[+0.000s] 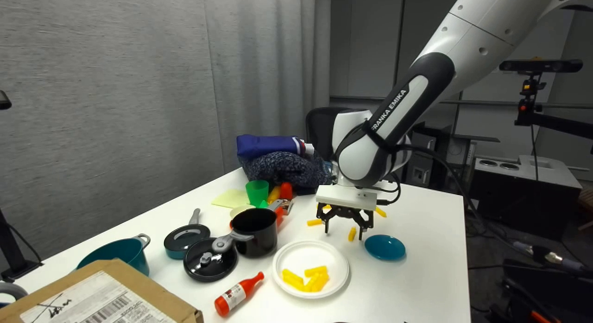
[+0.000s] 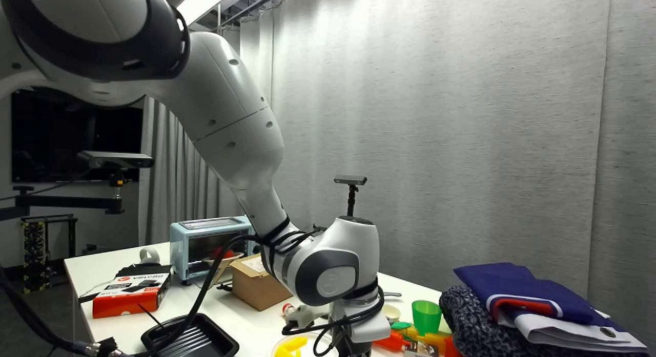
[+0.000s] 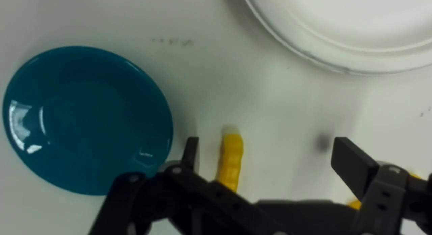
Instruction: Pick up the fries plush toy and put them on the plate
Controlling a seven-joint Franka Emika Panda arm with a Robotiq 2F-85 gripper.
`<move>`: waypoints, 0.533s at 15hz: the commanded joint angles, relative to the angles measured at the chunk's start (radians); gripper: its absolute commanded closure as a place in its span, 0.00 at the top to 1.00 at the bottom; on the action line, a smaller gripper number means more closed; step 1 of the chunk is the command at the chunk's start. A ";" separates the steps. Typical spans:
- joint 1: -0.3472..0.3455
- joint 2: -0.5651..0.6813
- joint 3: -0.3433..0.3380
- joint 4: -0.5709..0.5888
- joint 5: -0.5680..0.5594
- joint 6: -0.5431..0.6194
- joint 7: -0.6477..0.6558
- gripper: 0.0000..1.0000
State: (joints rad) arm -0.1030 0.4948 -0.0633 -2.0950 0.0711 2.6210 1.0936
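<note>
On the white table (image 1: 417, 276), below the gripper (image 1: 343, 235), a yellow fry (image 3: 232, 154) lay between jaws that stood wide apart and held nothing. Part of the fry was hidden by the gripper's body. The plate (image 1: 319, 253) bore several fries (image 1: 318, 282); a stray fry (image 1: 315, 222) and a further stray fry (image 1: 380, 212) lay elsewhere on the table. The step in hand was probably a grasp of the fry between the jaws.

Likely faults: the finger (image 3: 191, 150) beside the teal dish (image 3: 87, 120) appeared close to its rim, so a slight drift that way in lowering could set the tip on the dish and tilt or slide it. Because the fry sat off-centre, nearer that finger, early contact could push or turn it before the grasp closed. Closing too high could let so thin a stick slip out beneath the pads; the height of the tips could not be judged exactly. At release, a low or hurried approach could scatter the fries on the plate.
</note>
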 commanded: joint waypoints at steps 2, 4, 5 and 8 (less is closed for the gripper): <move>0.047 0.051 -0.039 0.042 0.032 -0.011 -0.025 1.00; 0.059 0.049 -0.049 0.043 0.028 -0.004 -0.020 0.72; 0.066 0.048 -0.054 0.045 0.024 0.000 -0.018 0.66; 0.080 0.049 -0.065 0.048 0.019 0.008 -0.015 0.41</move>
State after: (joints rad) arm -0.0529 0.5188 -0.1002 -2.0640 0.0713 2.6211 1.0937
